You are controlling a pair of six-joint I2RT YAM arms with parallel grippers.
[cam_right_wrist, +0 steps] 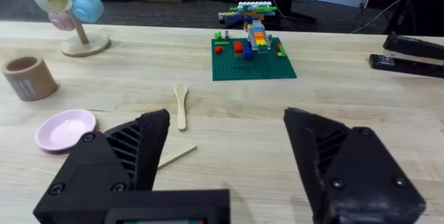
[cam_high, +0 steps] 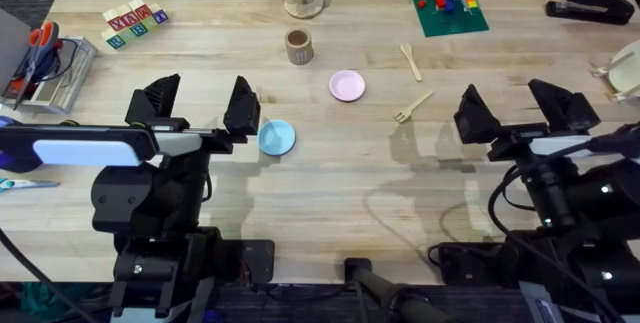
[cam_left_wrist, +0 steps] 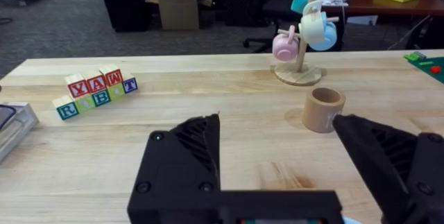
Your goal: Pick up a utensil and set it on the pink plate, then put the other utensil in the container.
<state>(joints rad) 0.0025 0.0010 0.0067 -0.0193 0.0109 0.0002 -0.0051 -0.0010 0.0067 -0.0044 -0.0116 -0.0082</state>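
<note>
Overhead: fork (cam_high: 412, 105) and spoon (cam_high: 410, 61) apparently untouched, both jaws spread.

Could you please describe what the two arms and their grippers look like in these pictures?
Both arms are mostly black, with black cables looping round their bases. The left arm carries a white link with a blue stripe, and the right arm has a similar white segment. The left gripper and right gripper each have two broad, black, wedge-shaped fingers with ribbed inner faces and small screw heads.
</note>
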